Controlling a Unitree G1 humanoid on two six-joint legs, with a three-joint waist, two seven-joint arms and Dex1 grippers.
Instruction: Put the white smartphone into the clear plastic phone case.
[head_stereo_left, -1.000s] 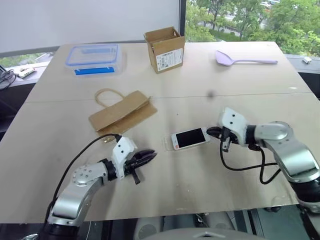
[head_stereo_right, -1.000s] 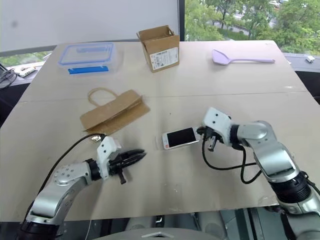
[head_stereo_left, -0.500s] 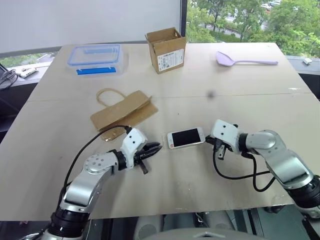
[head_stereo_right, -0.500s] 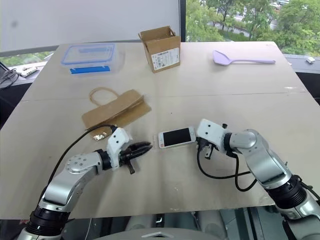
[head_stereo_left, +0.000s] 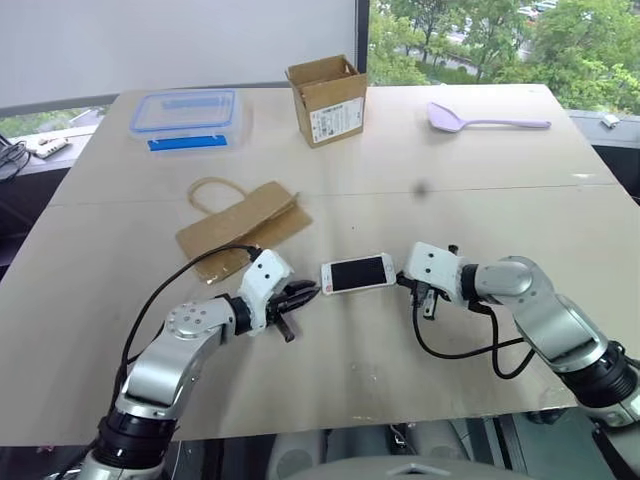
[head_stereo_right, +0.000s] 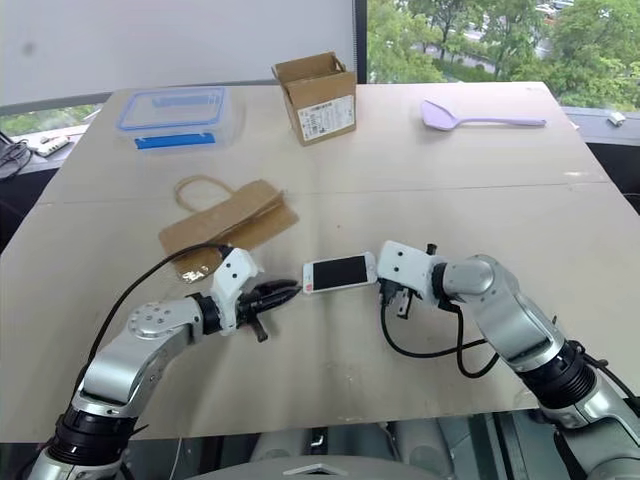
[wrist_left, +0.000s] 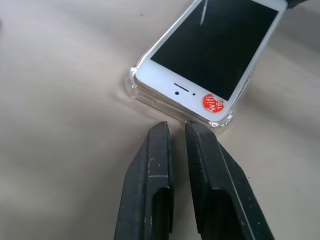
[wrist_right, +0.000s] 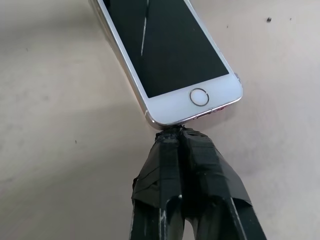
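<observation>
Phone (head_stereo_left: 356, 273) lies screen-up mid-table, its earpiece end seated in the clear case (wrist_left: 134, 86). Right gripper (wrist_right: 179, 132), pressed together, butts the home-button end; left gripper (wrist_left: 176, 131), nearly closed, braces the case. Push level, gently.

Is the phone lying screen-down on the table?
No; in the right wrist view the white smartphone lies face up, its black screen and round home button showing.
</observation>
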